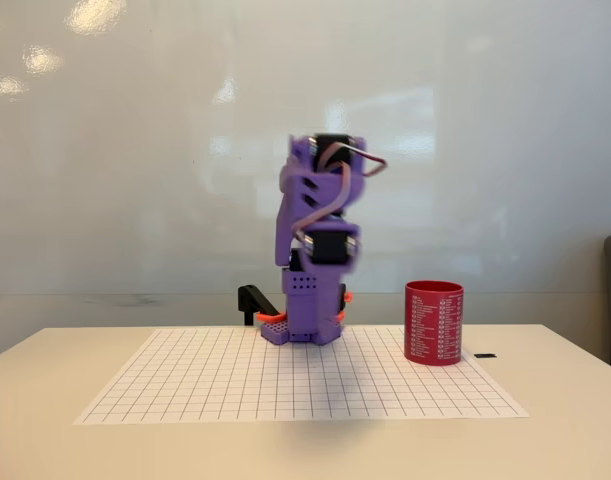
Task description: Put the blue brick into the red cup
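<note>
Fixed view: looks level across a pale desk (65, 450) toward a glossy white wall (135, 200).
Arm: purple arm (318, 250), folded up on itself, stands at the far edge of the grid sheet, just past centre toward 12 o'clock; its upper part is slightly blurred.
End effector: cannot be picked out from the folded purple body, so I cannot tell whether its fingers are spread or pressed together.
Grid sheet: white paper with a black square grid (285, 390) lies flat on the desk and covers the middle of it.
Red cup: red cup (434, 322) stands upright on the far right part of the grid sheet, at about 3 o'clock from the arm's base, well apart from it; columns of small white print run down its side, and its open mouth faces up.
Blue brick: not to be made out among the things on the desk, so its place cannot be told.
Black clamp: black bracket (252, 301) sits just beside the arm's base at 9 o'clock, with orange parts (268, 318) low against the base.
Small dark piece: a flat black bit (485, 355) lies on the desk just off the sheet's edge, at 3 o'clock from the cup.
</note>
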